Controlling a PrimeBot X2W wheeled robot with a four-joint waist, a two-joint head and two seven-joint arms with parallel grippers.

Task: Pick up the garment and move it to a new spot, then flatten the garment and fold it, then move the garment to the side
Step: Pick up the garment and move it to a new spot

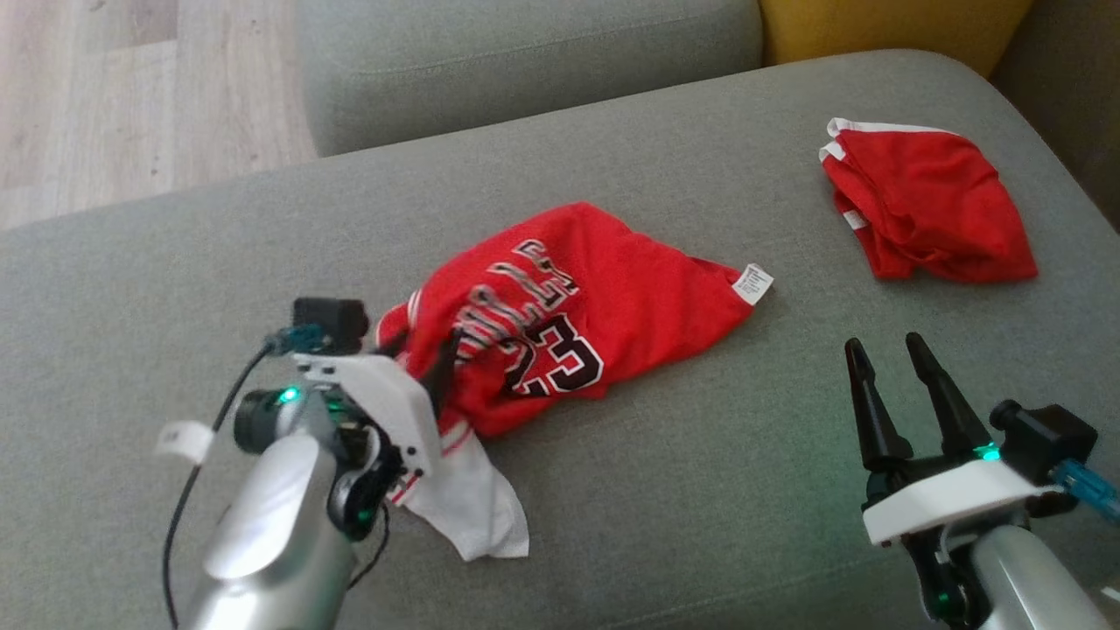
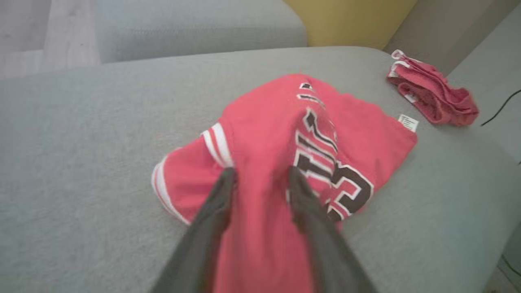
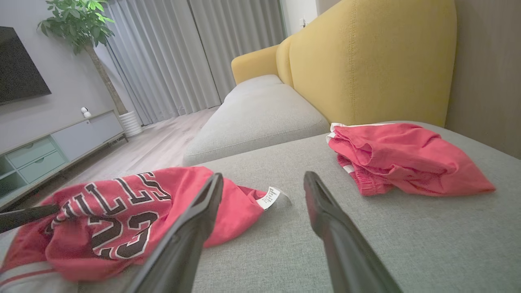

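Right tool: two dark fingers rise from the bottom edge, spread wide over the seat.
Jersey: red, crumpled, lettering and a 23 showing, at lower left, partly behind one finger.
Tag: white, at the jersey's right corner.
Second red garment: bunched, at right, well apart from the jersey.
Sofa seat: grey, carries both garments.
Backrest: yellow.

Bunched red shorts (white trim at one edge) lie on the grey sofa near its yellow backrest, and beyond the wood floor stand a potted plant, grey curtains, a dark wall TV and a low cabinet.
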